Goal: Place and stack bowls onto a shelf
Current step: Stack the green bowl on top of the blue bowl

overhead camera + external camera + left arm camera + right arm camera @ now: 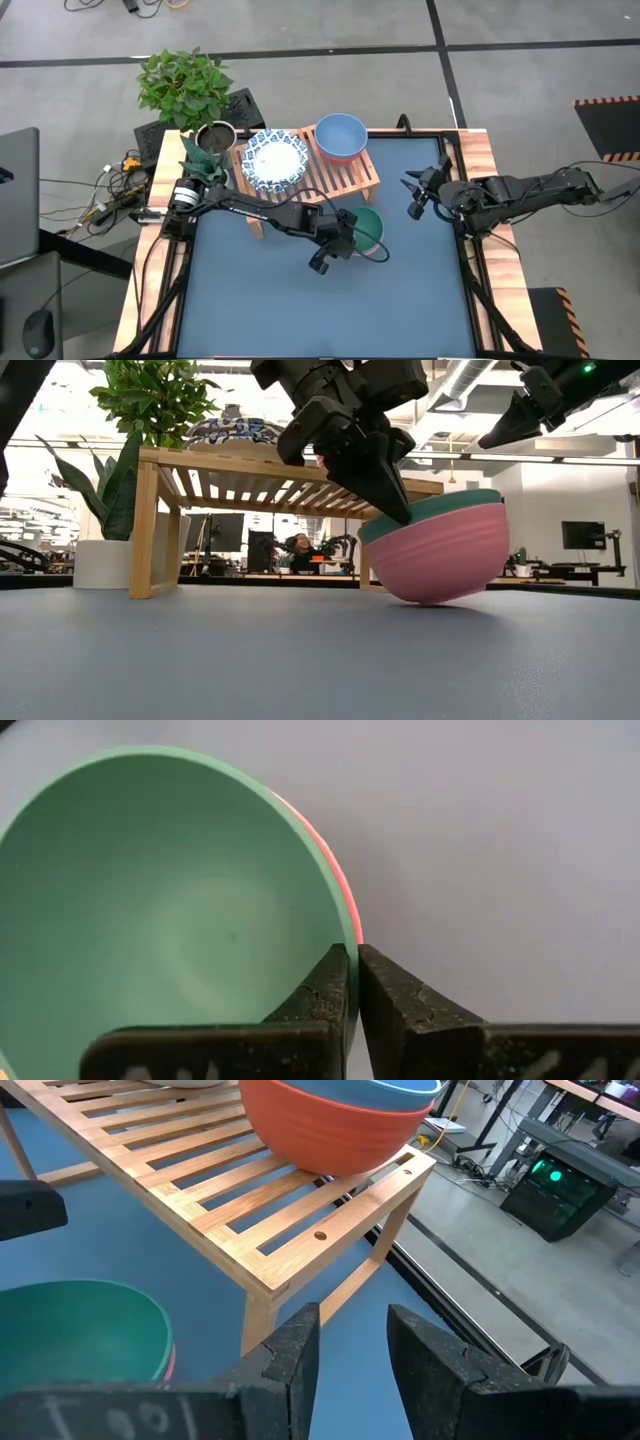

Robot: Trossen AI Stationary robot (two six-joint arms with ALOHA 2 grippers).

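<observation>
On the blue table [300, 310], just in front of your slatted wooden shelf [345, 178], your left gripper [353, 982] pinches the rim of the teal-green bowl [170, 910] nested in the pink bowl [445, 555], both tilted. Your right gripper [352, 1345] waits at right, fingers slightly parted, holding nothing.

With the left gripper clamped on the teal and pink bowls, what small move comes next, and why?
Probably a short lift. The left gripper pinches the rim of the teal bowl nested in the pink bowl, which is tilted with its base on the table beside the shelf. Raising it clears the shelf's edge.
</observation>
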